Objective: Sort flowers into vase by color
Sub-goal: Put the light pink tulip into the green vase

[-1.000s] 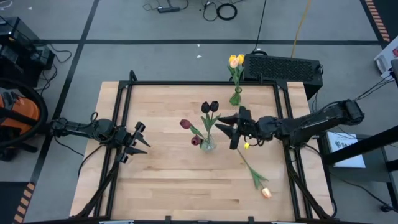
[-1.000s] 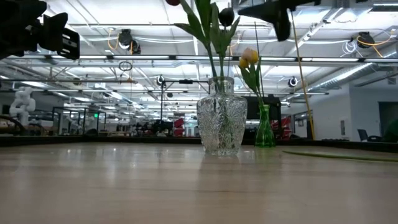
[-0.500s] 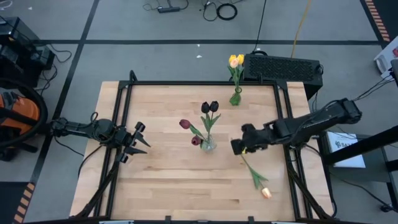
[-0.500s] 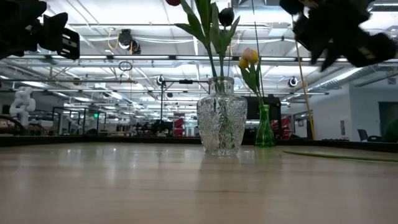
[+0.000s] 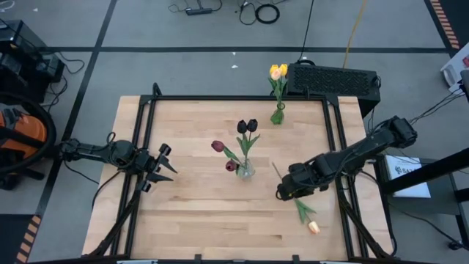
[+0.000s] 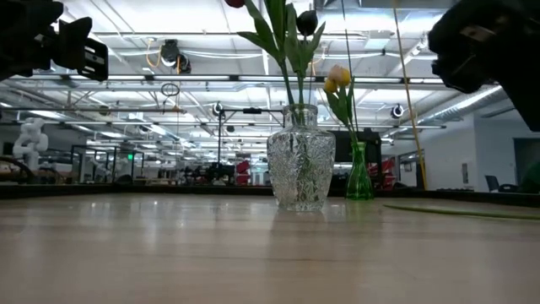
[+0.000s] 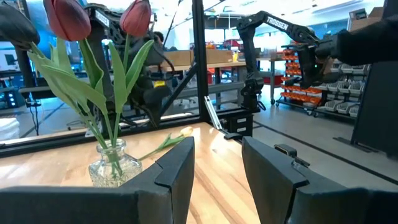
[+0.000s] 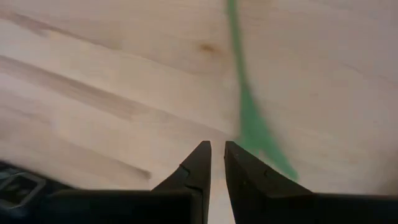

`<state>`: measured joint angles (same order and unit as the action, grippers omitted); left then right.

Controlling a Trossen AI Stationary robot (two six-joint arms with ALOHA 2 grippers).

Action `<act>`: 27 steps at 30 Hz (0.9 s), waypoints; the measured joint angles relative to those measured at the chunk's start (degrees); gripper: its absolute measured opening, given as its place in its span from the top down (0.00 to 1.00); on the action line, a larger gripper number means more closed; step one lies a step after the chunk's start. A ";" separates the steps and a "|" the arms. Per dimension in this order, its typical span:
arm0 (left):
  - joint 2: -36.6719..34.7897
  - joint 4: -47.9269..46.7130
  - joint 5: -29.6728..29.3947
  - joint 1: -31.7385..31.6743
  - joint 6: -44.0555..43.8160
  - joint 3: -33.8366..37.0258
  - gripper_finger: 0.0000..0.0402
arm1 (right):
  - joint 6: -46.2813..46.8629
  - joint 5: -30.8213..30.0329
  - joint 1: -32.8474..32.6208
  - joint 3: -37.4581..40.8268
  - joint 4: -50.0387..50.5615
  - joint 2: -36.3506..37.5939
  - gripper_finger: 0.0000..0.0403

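High view: light wooden table point(image 5: 190, 213) inside black frame point(image 5: 242, 97), grey floor point(image 5: 183, 66).

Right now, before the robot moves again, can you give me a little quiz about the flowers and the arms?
1. True or false: the yellow tulips stand in the green vase.
2. Which flower lies flat on the table? A) a yellow tulip B) the peach tulip C) a dark tulip
3. Which is closer to the flower that is lying down: the left gripper or the right gripper?

Key:
1. True.
2. B.
3. The right gripper; it hangs just over that flower's green stem, while the left gripper waits at the table's far left side.
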<state>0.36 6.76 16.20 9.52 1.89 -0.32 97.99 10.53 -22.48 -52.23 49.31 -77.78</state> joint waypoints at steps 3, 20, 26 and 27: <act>0.00 0.00 -0.02 0.00 0.00 0.00 0.64 | -0.23 0.16 -0.83 0.00 1.71 -1.38 0.90; 0.00 -0.02 -0.01 0.00 0.00 0.00 0.64 | -42.15 1.87 -4.03 0.02 0.73 -2.05 0.60; -0.02 0.00 0.00 0.00 0.00 0.00 0.64 | -72.12 1.74 -4.27 0.02 0.71 -2.05 0.57; -0.02 -0.02 0.00 0.00 0.00 0.00 0.64 | -76.17 1.47 -4.26 0.02 0.72 -2.05 0.57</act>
<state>0.34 6.75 16.21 9.52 1.89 -0.32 21.83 12.00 -26.74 -52.21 50.03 -79.83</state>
